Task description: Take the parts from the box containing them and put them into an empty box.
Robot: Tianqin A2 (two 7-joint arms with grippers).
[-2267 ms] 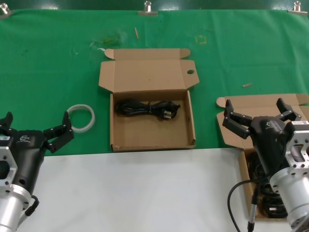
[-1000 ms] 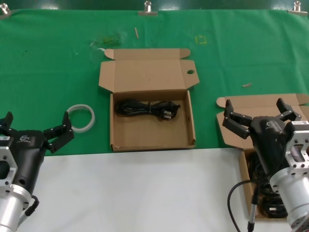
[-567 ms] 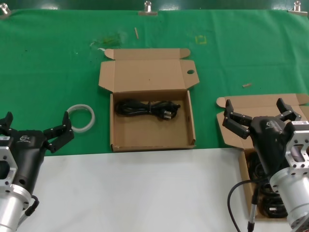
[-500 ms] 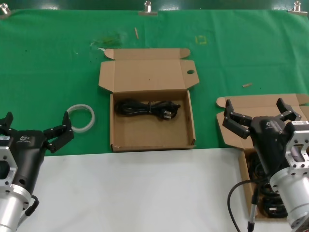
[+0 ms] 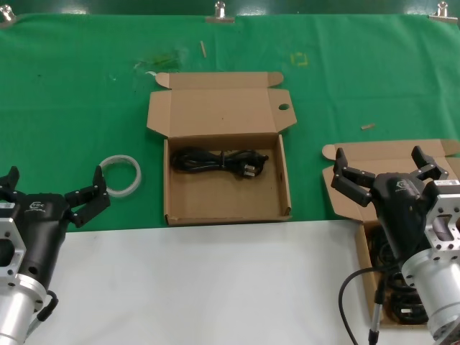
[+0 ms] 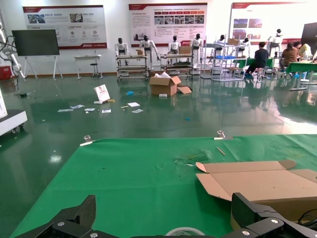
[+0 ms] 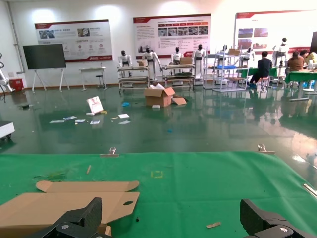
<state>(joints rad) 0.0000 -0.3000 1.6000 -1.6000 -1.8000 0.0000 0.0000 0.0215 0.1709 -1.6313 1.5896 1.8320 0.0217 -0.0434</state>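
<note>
A brown box point(image 5: 167, 183) with a round hole in its open lid point(image 5: 283, 108) lies in the middle of the green cloth. One black cable bundle point(image 5: 219, 159) rests in its far half. At the right, a plain-lidded box point(image 5: 361, 248) holds more black cables point(image 5: 390, 286), mostly hidden by my right arm. My right gripper point(image 5: 379, 155) hovers open over that box, empty. My left gripper point(image 5: 54, 180) hangs open and empty at the lower left, near the white ring. The left wrist view shows the left gripper point(image 6: 166, 218) and the holed box's lid point(image 6: 257, 182). The right wrist view shows the right gripper point(image 7: 171, 218) and that same lid point(image 7: 59, 204).
A white ring point(image 5: 120, 175) lies on the cloth left of the middle box. A small wood chip sits behind the right box. Metal clips point(image 5: 220, 11) hold the cloth at the far edge. A white surface point(image 5: 201, 287) covers the table's front.
</note>
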